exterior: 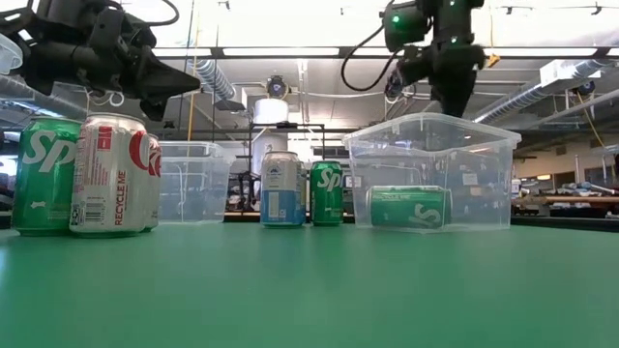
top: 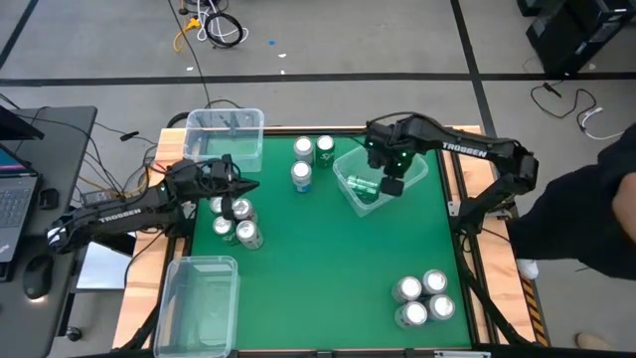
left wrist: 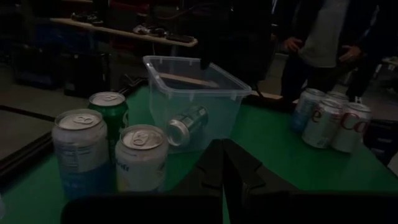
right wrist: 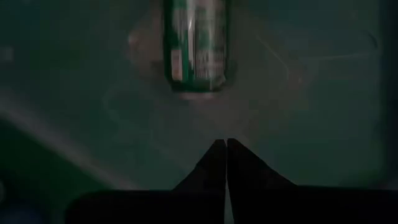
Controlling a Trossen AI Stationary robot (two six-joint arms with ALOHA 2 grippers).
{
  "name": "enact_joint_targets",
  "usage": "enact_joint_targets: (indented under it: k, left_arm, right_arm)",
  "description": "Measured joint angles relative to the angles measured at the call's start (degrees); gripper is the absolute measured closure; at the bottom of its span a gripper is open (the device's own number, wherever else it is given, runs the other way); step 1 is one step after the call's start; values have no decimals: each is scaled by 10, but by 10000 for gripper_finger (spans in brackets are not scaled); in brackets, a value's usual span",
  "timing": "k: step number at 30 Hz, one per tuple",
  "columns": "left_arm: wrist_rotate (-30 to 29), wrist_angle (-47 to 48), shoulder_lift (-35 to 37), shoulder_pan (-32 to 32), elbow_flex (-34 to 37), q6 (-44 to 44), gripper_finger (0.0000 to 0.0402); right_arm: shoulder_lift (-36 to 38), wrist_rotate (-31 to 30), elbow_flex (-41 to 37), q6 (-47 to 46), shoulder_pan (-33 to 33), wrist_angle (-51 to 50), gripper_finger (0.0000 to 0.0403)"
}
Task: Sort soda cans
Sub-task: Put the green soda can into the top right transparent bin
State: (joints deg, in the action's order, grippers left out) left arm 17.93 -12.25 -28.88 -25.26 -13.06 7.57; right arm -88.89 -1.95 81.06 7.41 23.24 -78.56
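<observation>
Nearest the front edge of the green-topped table [top: 328, 268], a clear plastic bin [top: 199, 298] sits at the left corner and four upright cans with shiny silver tops [top: 424, 298] cluster at the right corner.

Farther back on the left, the left arm reaches in low from the table's side, its dark left tool [top: 238, 185] pressed shut with nothing in it, hovering just above a group of four upright cans [top: 235, 221]. In the low view one of these is green [exterior: 41, 176] and another is silver with red lettering [exterior: 114, 175].

Across from it, the right arm bends at the elbow and points its wrist down over a tilted clear bin [top: 379, 177] with thin see-through walls. The right tool [top: 392, 185] hangs above the bin's opening, fingers closed together and empty. A green Sprite can [exterior: 408, 208] lies on its side on the bin's floor, directly under that tool.

Beyond, three more cans [top: 310, 159] stand upright near the rear middle; from table height a pale blue one [exterior: 282, 189] and a green one [exterior: 327, 193] show side by side. A third clear bin [top: 224, 134] rests at the rear left corner.
</observation>
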Motion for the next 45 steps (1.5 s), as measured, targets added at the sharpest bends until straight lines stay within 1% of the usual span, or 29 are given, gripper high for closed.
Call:
enact_joint_targets:
  k: [4, 9, 14, 16, 19, 23, 26, 30, 33, 35, 37, 40, 45]
  left_arm:
    - [3, 2, 0, 0, 0, 0, 401]
    - [4, 2, 0, 2, 0, -9, 401]
    - [4, 4, 0, 2, 0, -13, 401]
    - [4, 4, 0, 2, 0, -13, 401]
    - [4, 4, 0, 2, 0, -13, 401]
    - [4, 4, 0, 2, 0, -13, 401]
    - [4, 1, 0, 2, 0, -13, 401]
    - [4, 1, 0, 2, 0, -13, 401]
    - [4, 1, 0, 2, 0, -13, 401]
    - [4, 1, 0, 2, 0, -13, 401]
    - [4, 1, 0, 2, 0, -14, 401]
    - [4, 1, 0, 2, 0, -13, 401]
    - [4, 2, 0, 2, 0, -13, 401]
  right_arm:
    - [0, -3, 27, 49, -4, -62, 361]
    - [18, -5, 30, 80, -19, -91, 284]
    - [44, -16, 0, 102, -28, -91, 215]
    - [51, -17, -20, 102, -29, -92, 197]
    - [60, -16, -54, 103, -33, -88, 184]
    - [71, -16, -97, 104, -37, -59, 188]
    - [72, -11, -114, 96, -37, -37, 210]
    - [70, 33, -119, 61, -36, -29, 263]
    - [69, 85, -119, 20, -37, -21, 312]
    - [69, 120, -115, -20, -40, -12, 342]
    - [69, 134, -110, -71, -47, -7, 363]
    - [68, 133, -99, -161, -61, 7, 367]
    - [65, 171, -91, -287, -79, 41, 329]
